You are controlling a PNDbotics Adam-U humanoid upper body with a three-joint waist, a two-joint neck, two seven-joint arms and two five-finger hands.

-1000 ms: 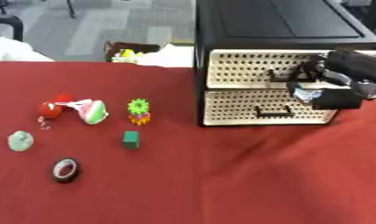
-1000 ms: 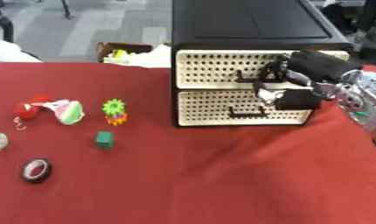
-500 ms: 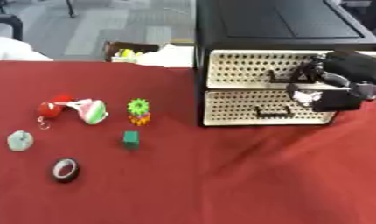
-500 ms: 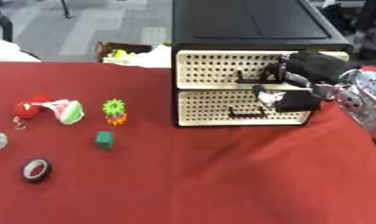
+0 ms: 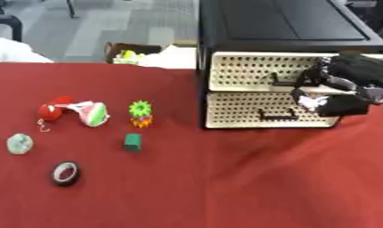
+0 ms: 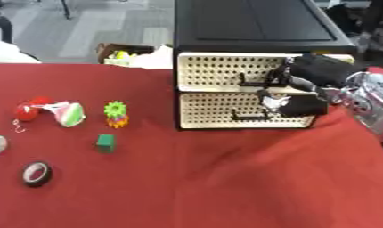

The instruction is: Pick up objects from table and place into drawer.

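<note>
A black cabinet (image 5: 280, 26) stands at the back right with two cream perforated drawers, both closed. My right hand (image 6: 319, 84) is at the front of the upper drawer (image 5: 249, 71), its fingers curled at the right end of that drawer's black handle (image 6: 253, 81). The lower drawer (image 5: 249, 111) has its own handle (image 5: 276, 116). On the red cloth at the left lie a red ball (image 5: 46, 110), a pink-and-green toy (image 5: 91, 113), a green-and-orange gear toy (image 5: 140, 113), a green block (image 5: 132, 142), a pale round thing (image 5: 19, 143) and a black tape roll (image 5: 66, 173). My left hand is out of sight.
The red table (image 5: 226, 187) runs wide and bare in front of the cabinet. Behind its far edge sit an open box (image 5: 132, 51) with yellow-green things and a white heap (image 5: 15, 51) at the left.
My right hand has stayed at the upper drawer's handle with hardly any shift. The drawers and the things on the cloth have not moved.
</note>
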